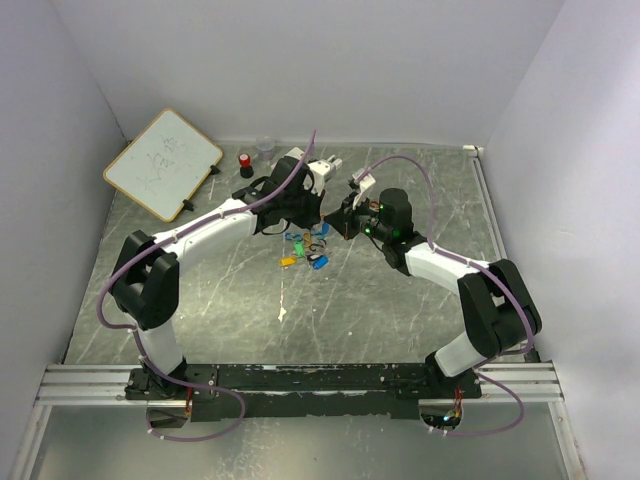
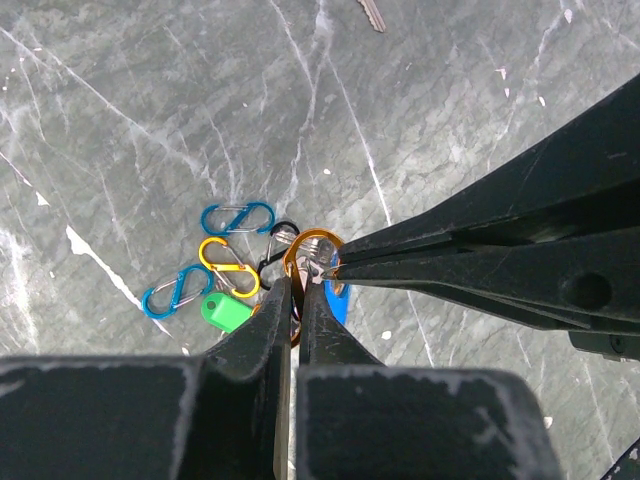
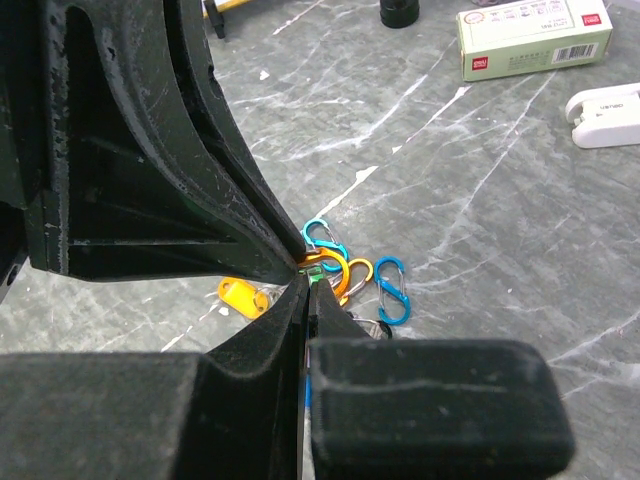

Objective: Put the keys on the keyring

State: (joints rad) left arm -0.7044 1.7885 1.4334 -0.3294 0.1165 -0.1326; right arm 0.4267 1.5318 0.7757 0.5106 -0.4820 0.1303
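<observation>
My left gripper [image 1: 318, 226] [image 2: 297, 282] is shut on the orange carabiner keyring [image 2: 312, 242] and holds it well above the table. My right gripper [image 1: 340, 226] [image 3: 308, 283] comes in from the right, and its fingers [image 2: 450, 262] are shut on the small metal ring of a blue key [image 2: 338, 300] at the keyring's rim. The two tips touch. A green key [image 2: 225, 312] and a yellow key [image 3: 240, 297] lie below. Blue carabiners [image 2: 237, 217] [image 3: 390, 290] and a yellow carabiner [image 2: 228, 267] lie beside them. The cluster of keys [image 1: 305, 252] shows in the top view.
A small whiteboard [image 1: 163, 163] leans at the back left. A red-capped black cylinder [image 1: 245, 160] and a clear cup [image 1: 265, 147] stand at the back. A white-green box [image 3: 535, 38] and a white block [image 3: 608, 100] lie behind the grippers. White walls close in three sides.
</observation>
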